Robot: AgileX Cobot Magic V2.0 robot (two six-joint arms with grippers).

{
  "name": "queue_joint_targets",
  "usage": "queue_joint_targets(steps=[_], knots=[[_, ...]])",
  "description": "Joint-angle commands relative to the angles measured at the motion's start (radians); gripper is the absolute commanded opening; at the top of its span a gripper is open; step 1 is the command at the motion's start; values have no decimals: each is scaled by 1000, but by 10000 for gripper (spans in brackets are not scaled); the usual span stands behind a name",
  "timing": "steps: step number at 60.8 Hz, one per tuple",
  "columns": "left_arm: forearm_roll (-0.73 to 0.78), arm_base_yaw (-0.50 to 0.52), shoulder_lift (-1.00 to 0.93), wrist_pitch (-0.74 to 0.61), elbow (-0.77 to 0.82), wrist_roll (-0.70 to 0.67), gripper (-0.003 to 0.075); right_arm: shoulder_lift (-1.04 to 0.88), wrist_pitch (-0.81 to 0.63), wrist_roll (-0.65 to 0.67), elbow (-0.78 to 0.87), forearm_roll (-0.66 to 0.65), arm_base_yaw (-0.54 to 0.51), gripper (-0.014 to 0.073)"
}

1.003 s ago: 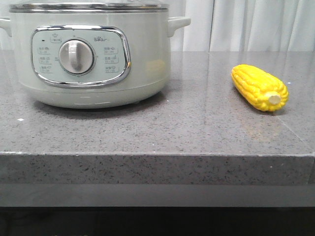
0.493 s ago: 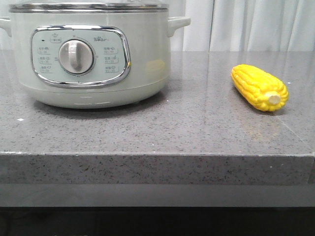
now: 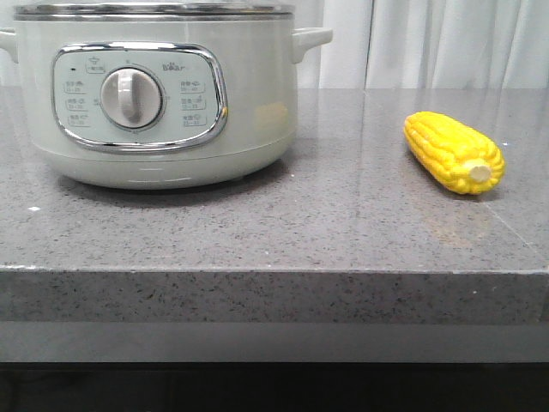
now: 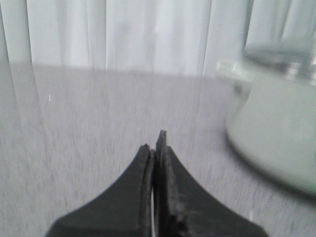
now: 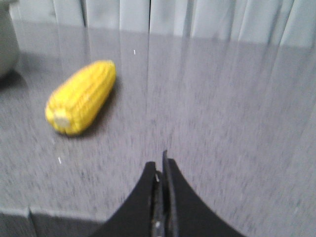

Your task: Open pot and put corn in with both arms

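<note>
Lidded pot (image 3: 159, 94) stands at counter (image 3: 274, 232) left; corn (image 3: 453, 152) lies well apart to its right. Left gripper (image 4: 155, 148) and right gripper (image 5: 160, 170) are both closed, empty. Risk: rounded cob rolling under an off-centre pinch.

Left gripper (image 4: 155, 148): two matte black fingers, broad at the base and curving inward to narrow, blunt tips; inner edges slightly rough, one tip reaching a little further than the other, with a thin pale line along the seam between them. Right gripper (image 5: 161, 168): same matte black material and tapered, horn-like outline, with a small pale glint in the seam. Neither arm is visible in the front view.
</note>
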Motion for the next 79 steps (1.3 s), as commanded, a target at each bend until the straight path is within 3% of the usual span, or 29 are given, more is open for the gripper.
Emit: queue_joint_targets(steps=[1,8,16,30,34,42,49,61,79], knots=[[-8,0,83,20,-172,-5,-19,29,-9,-3,-154,-9,-5,-60],[-8,0,241,109,-325,-5,-19,134,6,-3,-298,-9,-5,-60],[-8,0,402,114,-428,-5,-18,290,-2,-3,-422,-9,-5,-60],[-11,0,490,100,-464,-5,11,411,-8,-3,-481,-9,-5,-24],[-11,0,490,92,-464,-5,104,411,-8,-3,-481,-9,-5,87],[-11,0,490,72,-464,-5,377,411,-9,-3,-481,-9,-5,435],[-81,0,496,70,-465,-5,526,411,-8,-3,-481,-9,-5,575],[-86,-40,630,139,-545,2,597,411,-20,-3,-481,-9,-5,582],[-84,-237,954,312,-910,6,596,411,-16,-3,-481,-9,-5,582]])
